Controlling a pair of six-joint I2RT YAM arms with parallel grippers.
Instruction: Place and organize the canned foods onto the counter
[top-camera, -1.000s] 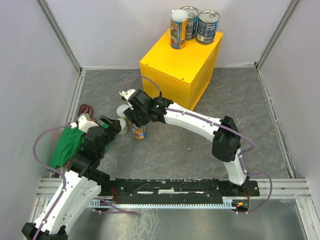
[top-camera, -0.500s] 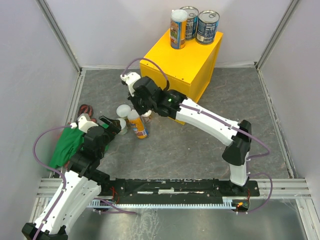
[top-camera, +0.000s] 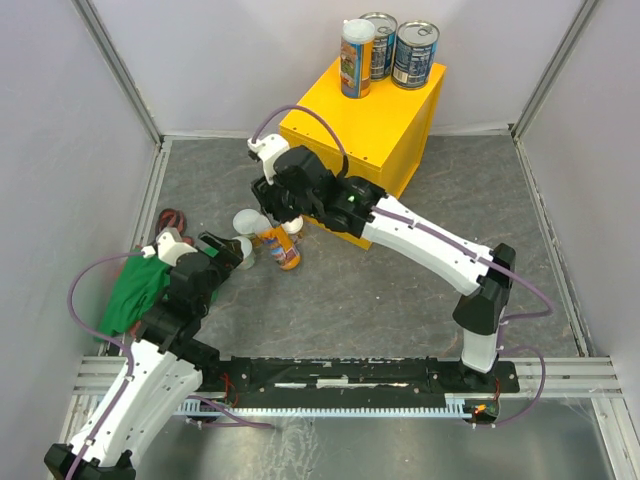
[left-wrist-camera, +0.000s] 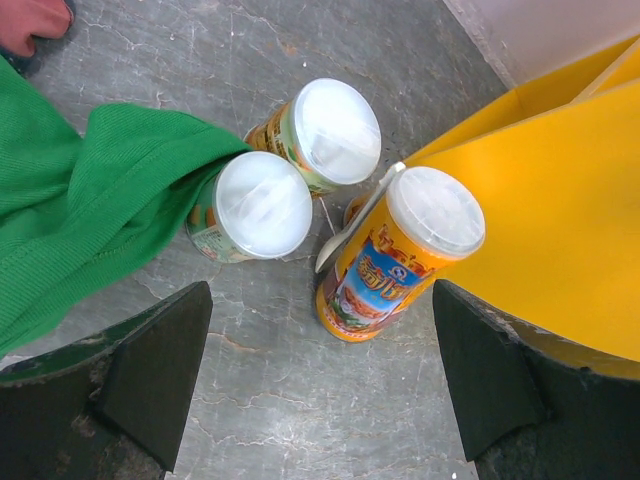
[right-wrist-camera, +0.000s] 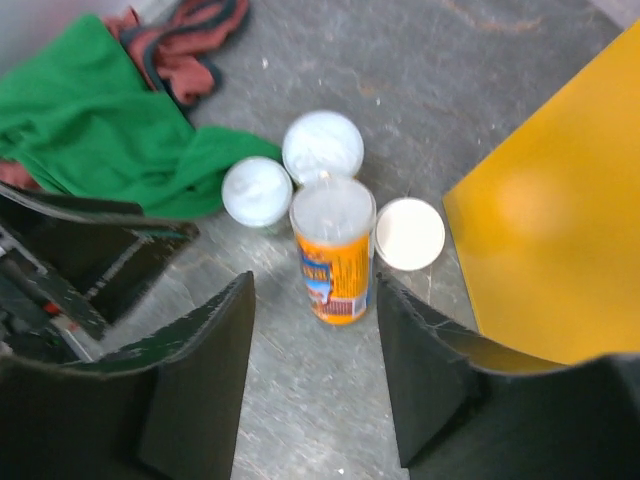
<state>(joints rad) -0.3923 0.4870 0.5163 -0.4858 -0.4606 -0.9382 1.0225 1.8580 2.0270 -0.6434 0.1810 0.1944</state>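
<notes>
Concerns first the tall orange can (right-wrist-camera: 333, 250): stands on the grey floor (right-wrist-camera: 420, 60), long axis about upright, pale lid on top, near the yellow tabletop (right-wrist-camera: 560, 200) but not on it. Lies straight below the right claw (right-wrist-camera: 315, 283), in line with its gap. Shows this claw with both fingers apart and nothing between them, well above the lid; asks therefore, by my judgement, only for a straight descent along the can's axis and then a closing on its sides. Has three small neighbours very close: the first short can (right-wrist-camera: 256, 190) and the second short can (right-wrist-camera: 322, 146) on the side of the green cloth (right-wrist-camera: 100, 130), the third short can (right-wrist-camera: 410, 233) between the tall one and the tabletop; risks a push on them from a wide finger. Finds the left claw (left-wrist-camera: 320, 290) also wide apart and empty, low over the floor, facing the same group from the cloth side, with the two first short cans nearer to it; leaves thus the tall one better to the right arm. From the right wrist, counts all four lids at once. From the left wrist, hides the third short can almost wholly behind the tall one, yet shows the cloth lying against the first short can. Only from the top camera, shows the upper face of the tabletop with three cans already placed at its far edge: a tall slim can (top-camera: 357, 58), the left blue can (top-camera: 382, 45) and the right blue can (top-camera: 416, 55).
</notes>
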